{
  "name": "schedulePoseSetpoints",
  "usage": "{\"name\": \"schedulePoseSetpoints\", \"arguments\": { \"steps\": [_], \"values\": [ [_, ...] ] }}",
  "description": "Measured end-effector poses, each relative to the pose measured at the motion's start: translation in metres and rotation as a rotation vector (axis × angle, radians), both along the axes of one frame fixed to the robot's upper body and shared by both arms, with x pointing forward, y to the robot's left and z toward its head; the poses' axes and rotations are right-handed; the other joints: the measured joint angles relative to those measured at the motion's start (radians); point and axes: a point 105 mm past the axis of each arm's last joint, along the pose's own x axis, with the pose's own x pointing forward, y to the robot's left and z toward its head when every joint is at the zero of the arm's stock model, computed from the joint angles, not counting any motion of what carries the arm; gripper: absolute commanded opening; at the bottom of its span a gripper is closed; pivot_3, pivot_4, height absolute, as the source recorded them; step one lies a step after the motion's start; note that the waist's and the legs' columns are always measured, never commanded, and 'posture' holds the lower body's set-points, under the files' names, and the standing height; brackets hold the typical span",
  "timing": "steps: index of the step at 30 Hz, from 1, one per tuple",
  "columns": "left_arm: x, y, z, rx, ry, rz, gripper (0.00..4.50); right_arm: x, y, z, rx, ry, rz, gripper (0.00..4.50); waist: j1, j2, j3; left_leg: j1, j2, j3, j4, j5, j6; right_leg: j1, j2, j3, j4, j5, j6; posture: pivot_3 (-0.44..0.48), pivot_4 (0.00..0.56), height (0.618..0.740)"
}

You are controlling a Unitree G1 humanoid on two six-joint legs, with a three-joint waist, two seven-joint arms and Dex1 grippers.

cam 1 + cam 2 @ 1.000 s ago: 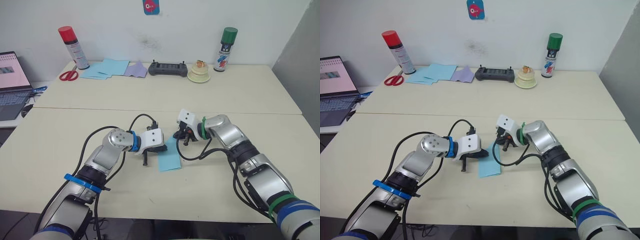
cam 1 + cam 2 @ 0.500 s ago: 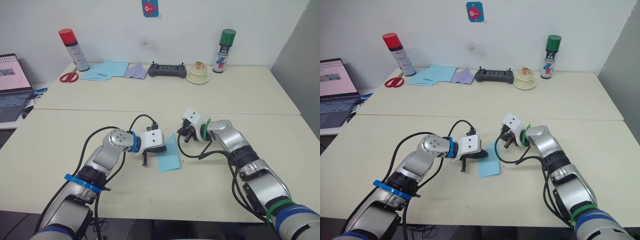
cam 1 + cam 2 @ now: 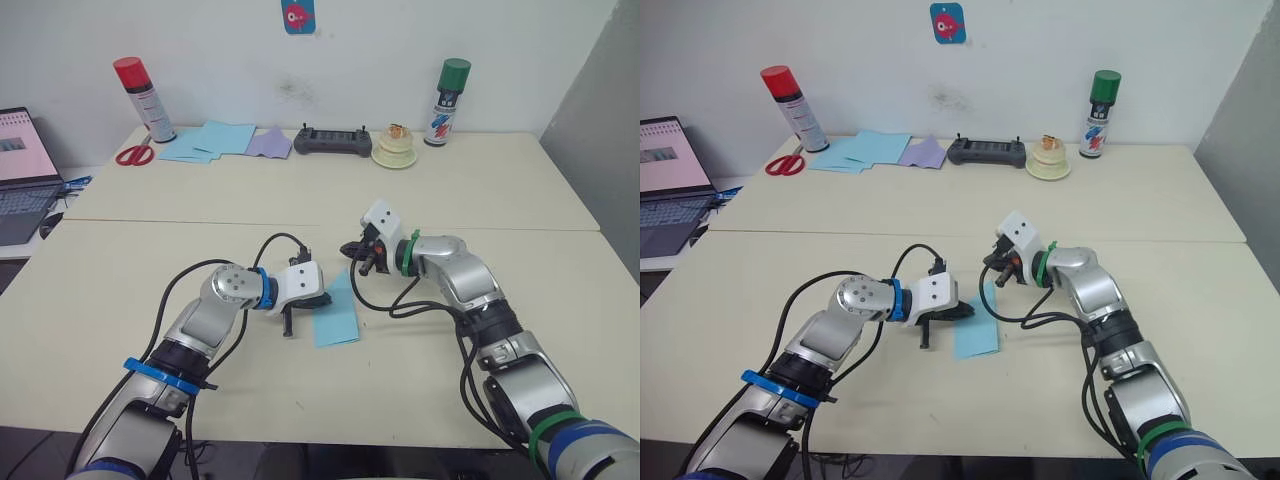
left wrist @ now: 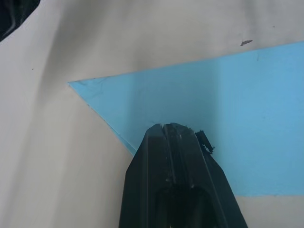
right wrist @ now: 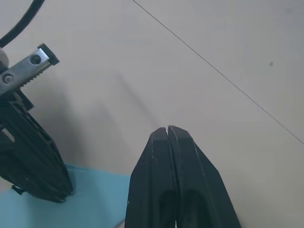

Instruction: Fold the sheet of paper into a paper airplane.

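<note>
Paper [image 3: 335, 315], a light blue sheet folded to a narrow shape with one slanted upper edge, lies flat on the near table [image 3: 120, 290] between the two arms. The left gripper [image 4: 172, 127] has its fingers pressed together, their tip resting on the sheet's left edge. The right gripper [image 5: 167, 129], fingers also together and holding nothing, hangs above bare tabletop just beyond the sheet's far corner. Along the far table stand a red-capped spray can [image 3: 137, 98], scissors [image 3: 132, 153], a pile of blue sheets [image 3: 210, 140], a purple sheet [image 3: 270, 143], a black controller [image 3: 333, 142] and a green-capped can [image 3: 447, 88]. A laptop [image 3: 22, 170] sits at the far left.
</note>
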Motion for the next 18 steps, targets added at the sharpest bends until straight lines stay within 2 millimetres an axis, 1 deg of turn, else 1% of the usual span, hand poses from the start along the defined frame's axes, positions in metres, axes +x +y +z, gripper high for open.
{"name": "schedulePoseSetpoints", "arguments": {
  "steps": [5, 8, 13, 16, 18],
  "values": [
    [-0.001, 0.002, -0.001, -0.008, -0.008, 0.011, 0.00, -0.018, 0.003, -0.023, 0.020, 0.087, -0.016, 0.01, 0.000, 0.001, 0.000, 0.000, 0.000, 0.000, -0.001, 0.000, 0.000, 0.000, 0.000, -0.001, 0.000, -0.001, -0.002, 0.000, 0.150, 0.740],
    [-0.001, 0.004, -0.001, -0.005, -0.010, 0.016, 0.00, -0.023, 0.007, -0.035, 0.023, 0.120, -0.033, 0.01, -0.001, 0.001, 0.000, 0.001, 0.000, 0.000, -0.001, 0.000, 0.000, -0.001, 0.000, -0.001, 0.000, -0.001, -0.002, 0.000, 0.150, 0.740],
    [-0.003, 0.004, -0.001, -0.003, -0.015, 0.015, 0.00, -0.021, 0.010, -0.043, 0.027, 0.138, -0.075, 0.01, -0.002, 0.001, 0.000, 0.001, 0.000, 0.000, -0.002, 0.000, 0.000, -0.001, 0.001, -0.001, 0.000, -0.002, -0.003, 0.000, 0.150, 0.740],
    [-0.003, 0.006, 0.000, 0.001, -0.018, 0.014, 0.00, -0.020, 0.011, -0.044, 0.026, 0.134, -0.091, 0.01, -0.003, 0.001, 0.000, 0.001, 0.000, 0.000, -0.002, 0.000, 0.000, -0.001, 0.001, -0.001, 0.000, -0.002, -0.003, 0.000, 0.150, 0.740],
    [-0.003, 0.006, 0.000, 0.003, -0.018, 0.015, 0.00, -0.014, 0.010, -0.044, 0.023, 0.117, -0.114, 0.01, -0.003, 0.001, 0.000, 0.001, 0.000, 0.000, -0.002, 0.000, 0.000, -0.001, 0.001, -0.001, 0.000, -0.002, -0.003, 0.000, 0.150, 0.740]
  ]
}}
